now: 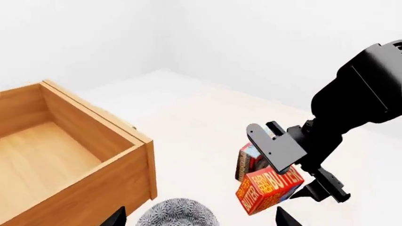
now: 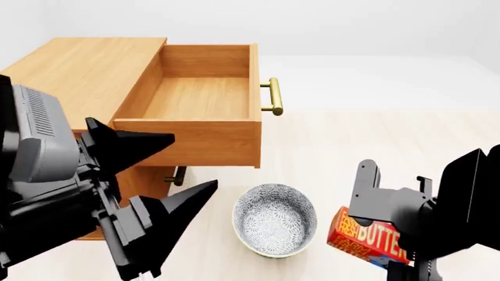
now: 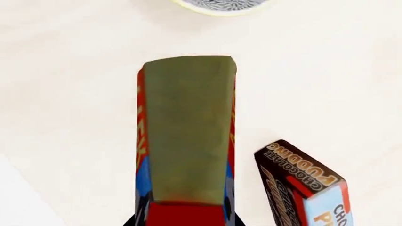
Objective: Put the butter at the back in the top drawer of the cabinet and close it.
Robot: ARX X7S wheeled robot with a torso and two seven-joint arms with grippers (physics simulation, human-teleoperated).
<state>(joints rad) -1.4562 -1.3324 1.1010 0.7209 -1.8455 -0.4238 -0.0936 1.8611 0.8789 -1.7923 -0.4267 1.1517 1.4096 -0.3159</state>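
The butter (image 2: 366,239) is a red-orange box with white lettering, and my right gripper (image 2: 383,234) is shut on it, to the right of the bowl. The right wrist view shows the butter (image 3: 187,132) filling the space between the jaws of the right gripper (image 3: 185,221). The light-brown cabinet (image 2: 74,70) stands at the far left, its top drawer (image 2: 195,96) pulled out and empty, brass handle (image 2: 272,96) facing right. My left gripper (image 2: 184,171) hangs open in front of the cabinet, holding nothing. From the left wrist view, the drawer (image 1: 63,160) lies left of the butter (image 1: 267,188).
A patterned grey bowl (image 2: 275,219) sits on the floor between my arms, below the drawer front. A brown-and-blue Chocolate Pudding box (image 3: 304,188) stands just beside the butter. A lower drawer handle (image 2: 175,175) shows under the open drawer.
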